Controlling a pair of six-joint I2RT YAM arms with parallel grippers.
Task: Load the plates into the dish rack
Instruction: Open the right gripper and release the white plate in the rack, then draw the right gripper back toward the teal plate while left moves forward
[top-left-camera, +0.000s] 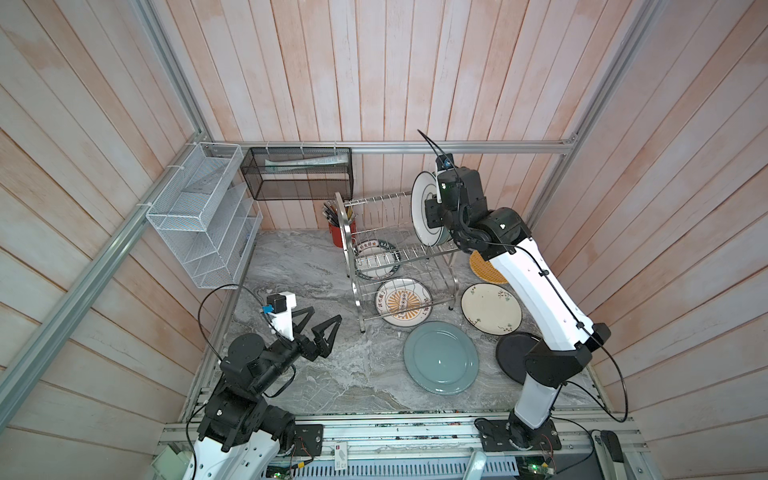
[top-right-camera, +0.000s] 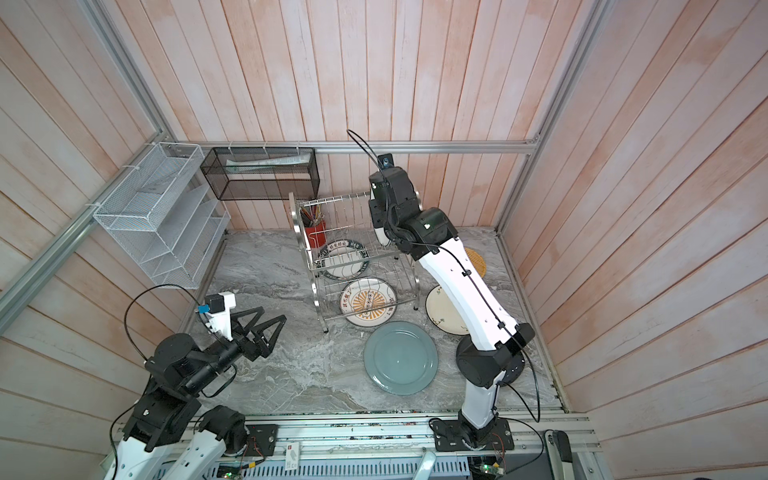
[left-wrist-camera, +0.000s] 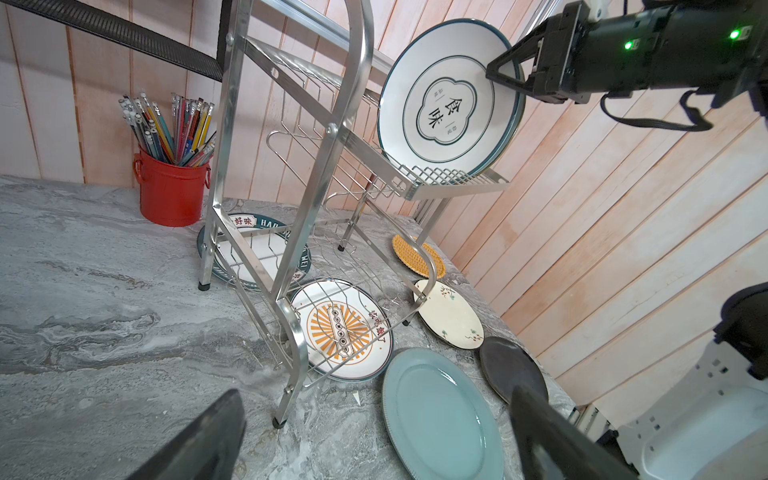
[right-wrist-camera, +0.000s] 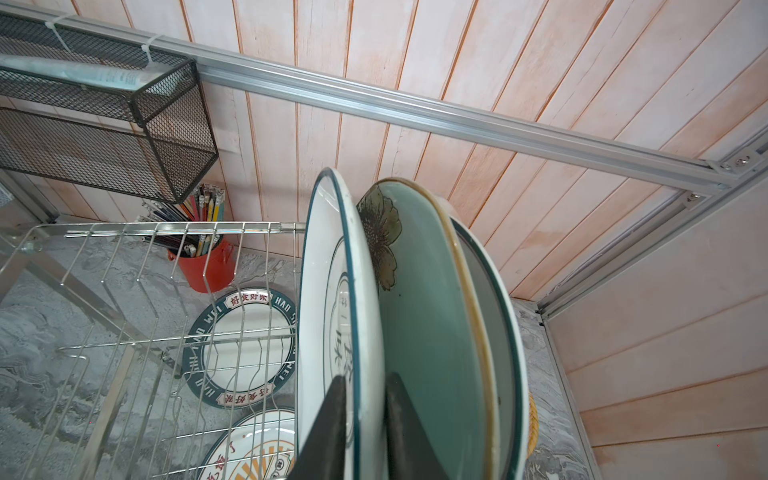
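1. Your dish rack (top-left-camera: 341, 220) is standing at the back of the surface (top-left-camera: 332, 374). In both top views its long axis is running left to right along the back wall, with an arched frame at each end.
2. At the right end of the upper tier, the white green-rimmed plate (left-wrist-camera: 449, 99) is standing on edge between the prongs. Its printed face is pointing left, down the rack's length.
3. Right behind it, a pale green plate (right-wrist-camera: 424, 311) with a flower and a dark-rimmed plate (right-wrist-camera: 498, 316) are also standing on edge, packed face to face.
4. Your right claw (right-wrist-camera: 365, 380) is straddling the white green-rimmed plate's rim, one finger over the face and one behind. The jaws are narrow, and you cannot tell whether they are pinching or slack.
5. Your left claw (top-left-camera: 325, 313) is hanging wide open and holding nothing. It is over the left of the surface, well apart from the rack.
6. These are lying flat and face up on the surface:
   - blue-grey plate (top-left-camera: 440, 357)
   - black plate (top-left-camera: 513, 357)
   - cream floral plate (top-left-camera: 490, 307)
   - orange sunburst plate (top-left-camera: 405, 307), partly under the rack's front edge
   - lettered plate (top-left-camera: 376, 259), under the rack
   - yellow woven disc (top-left-camera: 482, 268), just right of the rack
7. The red pot (left-wrist-camera: 172, 195) beside the rack's left end is holding pencils (left-wrist-camera: 174, 124).
8. The black mesh basket (top-left-camera: 299, 189) on the back wall is holding a pale roll (top-left-camera: 303, 164).
9. The white mesh organiser (top-left-camera: 195, 208) is hanging on the left wall.
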